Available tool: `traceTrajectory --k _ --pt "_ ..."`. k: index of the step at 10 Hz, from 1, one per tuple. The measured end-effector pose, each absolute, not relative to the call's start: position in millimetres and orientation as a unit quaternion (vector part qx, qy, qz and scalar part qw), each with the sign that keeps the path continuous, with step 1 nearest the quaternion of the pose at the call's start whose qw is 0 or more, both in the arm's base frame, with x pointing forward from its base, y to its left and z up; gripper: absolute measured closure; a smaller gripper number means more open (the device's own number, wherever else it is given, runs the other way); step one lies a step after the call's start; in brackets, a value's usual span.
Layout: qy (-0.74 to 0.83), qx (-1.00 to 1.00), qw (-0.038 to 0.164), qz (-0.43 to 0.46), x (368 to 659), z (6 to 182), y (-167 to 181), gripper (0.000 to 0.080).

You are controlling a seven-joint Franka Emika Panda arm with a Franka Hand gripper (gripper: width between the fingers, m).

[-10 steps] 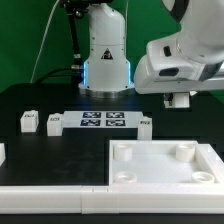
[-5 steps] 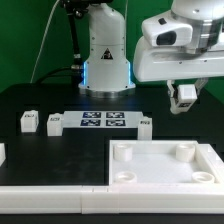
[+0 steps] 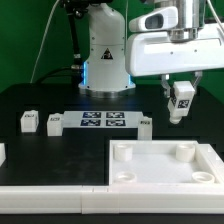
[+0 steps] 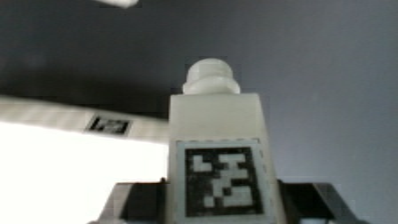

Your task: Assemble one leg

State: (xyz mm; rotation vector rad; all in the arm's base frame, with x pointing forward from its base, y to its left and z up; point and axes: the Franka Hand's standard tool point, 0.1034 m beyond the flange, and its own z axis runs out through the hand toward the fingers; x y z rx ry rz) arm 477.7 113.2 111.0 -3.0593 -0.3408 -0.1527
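At the near edge of the table [image 3: 40, 100] sits the smooth white tray piece [image 3: 150, 172] with round sockets, cut off by the frame. Behind it, chunky spare legs [image 3: 29, 121] flank the flat marker board [image 3: 103, 122]. Above that row, toward the exterior view's right, my gripper [image 3: 181, 91] clamps the leg [image 3: 180, 105], its rounded peg pointing downward, clear of the table.

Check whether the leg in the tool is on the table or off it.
Off it: the leg hangs in the shut tool, with bare table visible beneath it.
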Motion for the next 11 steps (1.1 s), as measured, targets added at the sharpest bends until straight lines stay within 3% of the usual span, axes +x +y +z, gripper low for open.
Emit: traceTrajectory --k 1,5,7,8,11 --pt "-0.11 -0.992 0.032 -0.044 491 116.5 109 0.0509" --pt "-0.121 -0.991 0.032 -0.05 493 114.4 111 0.0509" --pt "-0.155 -0.985 0.036 -0.065 548 126.9 107 0.0509" --pt "-0.16 -0.984 0.039 -0.071 565 122.8 110 0.0509" --pt "-0.175 -0.98 0.042 -0.085 594 118.3 115 0.0509"
